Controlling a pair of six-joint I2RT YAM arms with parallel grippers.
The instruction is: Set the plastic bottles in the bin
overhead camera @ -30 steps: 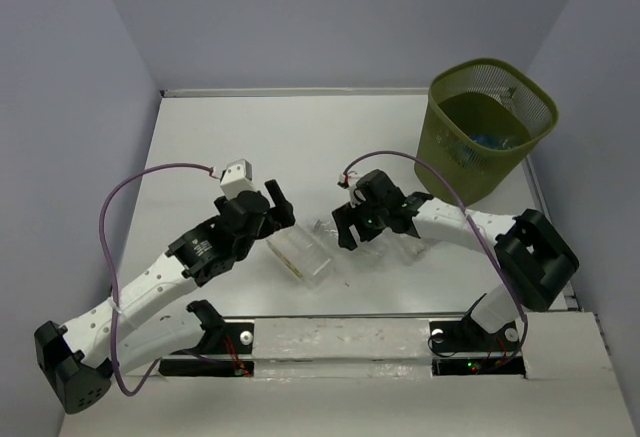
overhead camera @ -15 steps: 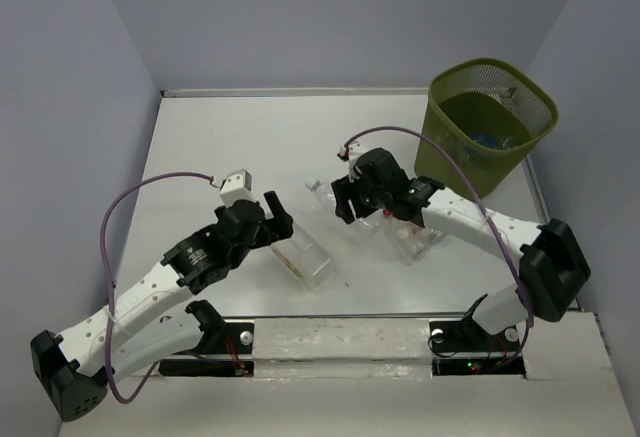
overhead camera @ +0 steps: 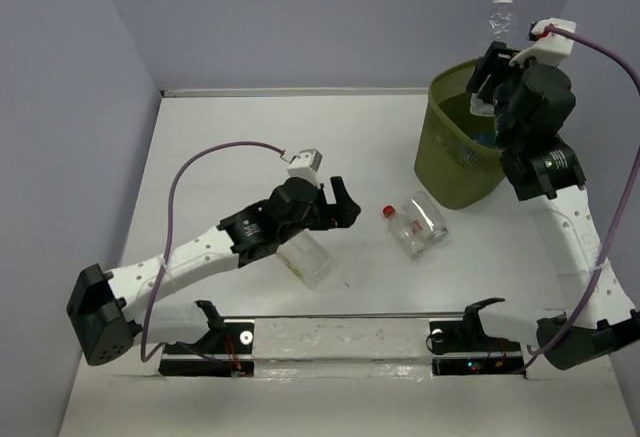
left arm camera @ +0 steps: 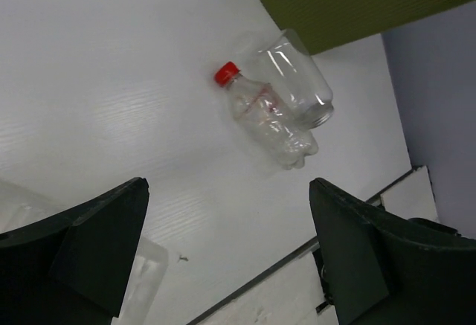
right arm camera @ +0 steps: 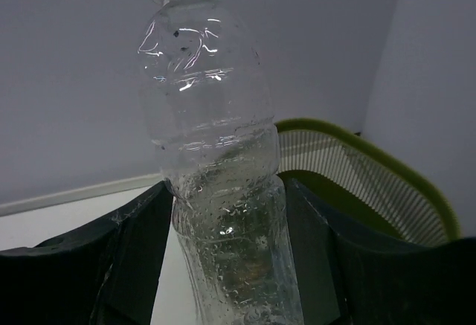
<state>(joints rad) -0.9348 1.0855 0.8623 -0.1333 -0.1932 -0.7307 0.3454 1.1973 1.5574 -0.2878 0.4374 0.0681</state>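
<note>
While right gripper [right arm camera: 227, 265] clamps white-capped bottle [right arm camera: 212, 139] upright, raised by bin [overhead camera: 450, 169], left gripper [left arm camera: 227, 191] hangs jaws apart over table [overhead camera: 250, 137], near red-capped bottle [left arm camera: 268, 120].

White table [overhead camera: 250, 127] bears loose bottles [overhead camera: 407, 232] and bin [overhead camera: 450, 172].

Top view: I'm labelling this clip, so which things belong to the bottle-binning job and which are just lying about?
Job: white-capped bottle in the right gripper; red-capped bottle; capless clear bottle; squarish bottle; olive mesh bin.
Lying about: only a small dark speck on the table.
</note>
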